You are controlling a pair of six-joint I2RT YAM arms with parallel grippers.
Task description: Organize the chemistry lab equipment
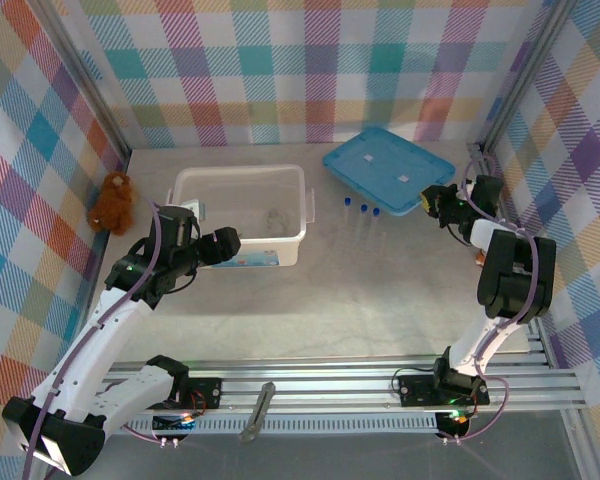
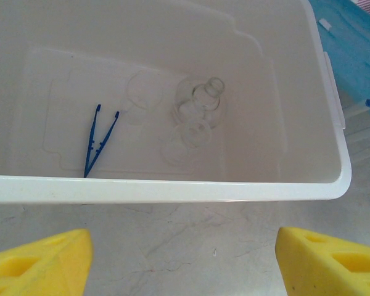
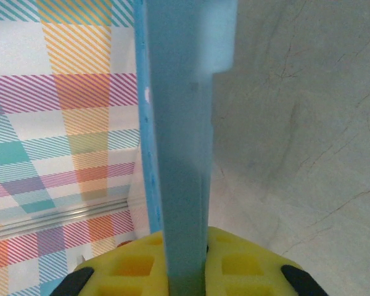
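3 light, slippery, likely fragile blue-capped tubes (image 1: 363, 209), best gripped mid-length, are seen near the back edge of the desk (image 1: 330, 300) beside the blue lid (image 1: 380, 165), which is clamped by the right end effector (image 1: 427, 200); the left end effector (image 2: 185, 259) is held open, empty.

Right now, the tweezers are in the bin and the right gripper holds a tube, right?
No. The tweezers are in the bin, but the right gripper is shut on the lid, not a tube. The right wrist view shows it.

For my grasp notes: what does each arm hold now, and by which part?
The right gripper grips the blue lid by its edge; the left gripper is open and holds nothing.
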